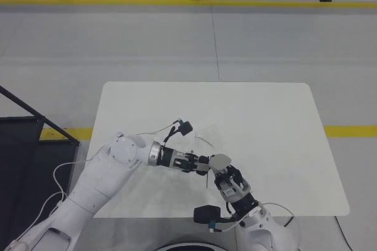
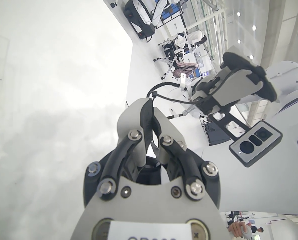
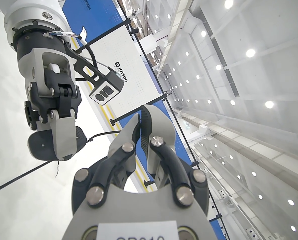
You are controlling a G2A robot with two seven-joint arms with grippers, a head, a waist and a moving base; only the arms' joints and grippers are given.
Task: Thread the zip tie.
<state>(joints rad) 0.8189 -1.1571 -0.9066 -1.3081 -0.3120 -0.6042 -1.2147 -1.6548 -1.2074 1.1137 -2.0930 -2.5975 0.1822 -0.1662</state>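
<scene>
The zip tie (image 3: 22,176) is held in the air between the two grippers, above the near part of the table (image 1: 270,119). Its pointed tail (image 3: 6,184) projects free from one side of the left gripper (image 2: 149,109). On the other side a small block, probably the head (image 3: 90,140), sits just beside the pads. From that block a short run of strap (image 3: 106,134) leads to the right gripper (image 3: 141,122).

Left gripper: clenched on the tie, pads fully together. Right gripper: fingers likewise pressed together, with the strap ending at their tips, so it appears to grasp the tie as well. These views do not show whether the strap already passes through the head.

Step in hand, as judged: bringing strap and head into line for feeding.

Procedure notes:
1. Grip close to the head so that it cannot twist. A rotated slot will reject the strap.
2. Leave the strap between the grippers slightly slack. Tension would bend it off the slot axis.
3. Move one gripper only and use the other as a fixed reference.
4. The strap looks thin and springy. Expect a sideways flick if a grip slips.
5. Hold the free tail off the table. Contact there would lever the tie in the pads.
</scene>
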